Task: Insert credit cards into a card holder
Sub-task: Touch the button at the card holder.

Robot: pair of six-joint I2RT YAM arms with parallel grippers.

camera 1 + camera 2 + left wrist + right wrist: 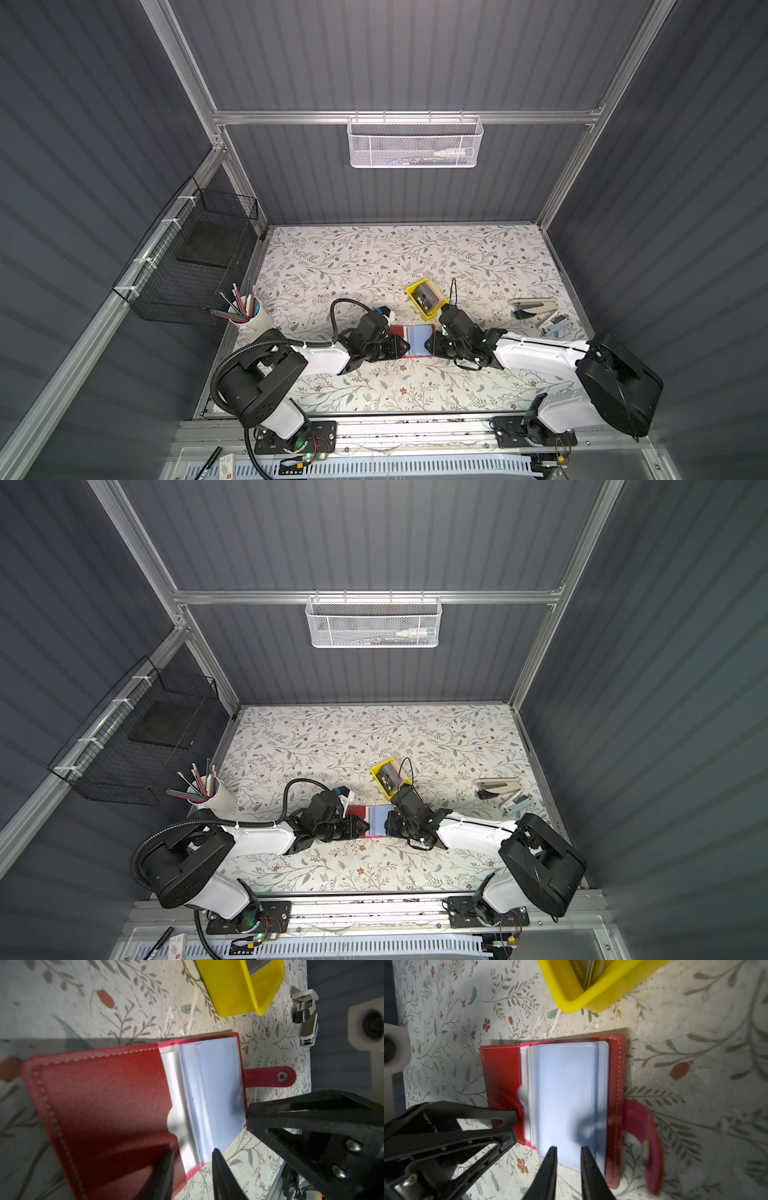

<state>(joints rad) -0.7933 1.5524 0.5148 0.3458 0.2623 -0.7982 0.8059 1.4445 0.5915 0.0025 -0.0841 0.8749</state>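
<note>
Fingertips of the left gripper (194, 1152), parted and empty, rest on the red cover of the card holder (417, 341); the right gripper (569, 1149), likewise parted, touches its sleeves. Press evenly so one sleeve mouth opens. Only top views show lettering on the credit cards (428, 297), in the yellow tray (412, 289) behind the holder.

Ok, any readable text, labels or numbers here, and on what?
"Vip": white lettering on the top dark credit card in the yellow tray.
Tube label in the white mesh basket: too small to read.
Small white box with a red mark at the near edge: too blurred to read.
</note>
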